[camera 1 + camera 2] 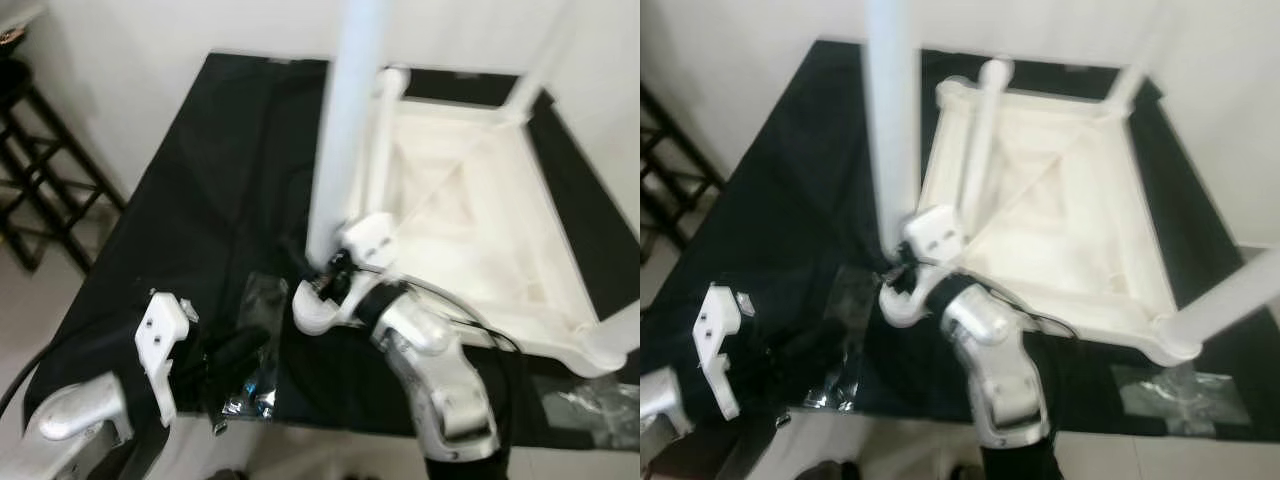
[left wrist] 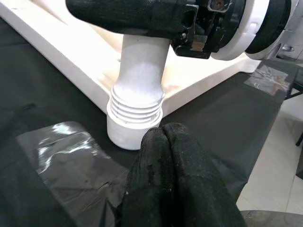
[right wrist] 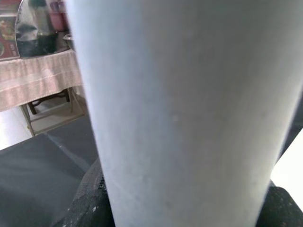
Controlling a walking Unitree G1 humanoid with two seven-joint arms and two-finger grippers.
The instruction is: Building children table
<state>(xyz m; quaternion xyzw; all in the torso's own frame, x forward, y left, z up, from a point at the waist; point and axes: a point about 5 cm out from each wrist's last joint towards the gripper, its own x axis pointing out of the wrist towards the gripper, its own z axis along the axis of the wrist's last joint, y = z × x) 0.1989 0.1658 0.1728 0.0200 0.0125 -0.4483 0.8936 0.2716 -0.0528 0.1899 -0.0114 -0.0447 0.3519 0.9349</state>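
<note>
The white children's table top (image 1: 470,200) lies upside down on a black cloth (image 1: 200,200). At its near left corner a white leg (image 1: 345,120) stands upright, its threaded end (image 2: 137,111) sitting in the corner socket (image 2: 125,137). My right gripper (image 1: 335,268) is shut on this leg just above the socket, and black fingers (image 3: 90,203) show on both sides of it. Two more legs stand at the far right corner (image 1: 530,80) and the near right corner (image 1: 615,335). Another leg (image 1: 978,130) lies along the top's left side. My left gripper (image 2: 163,137) is shut and empty, low over the cloth beside the socket.
A clear plastic bag (image 1: 250,385) with small hardware lies on the cloth near its front edge, by my left arm. Another clear wrapper (image 1: 600,400) lies at the front right. A black stool (image 1: 30,170) stands at the far left against the white wall.
</note>
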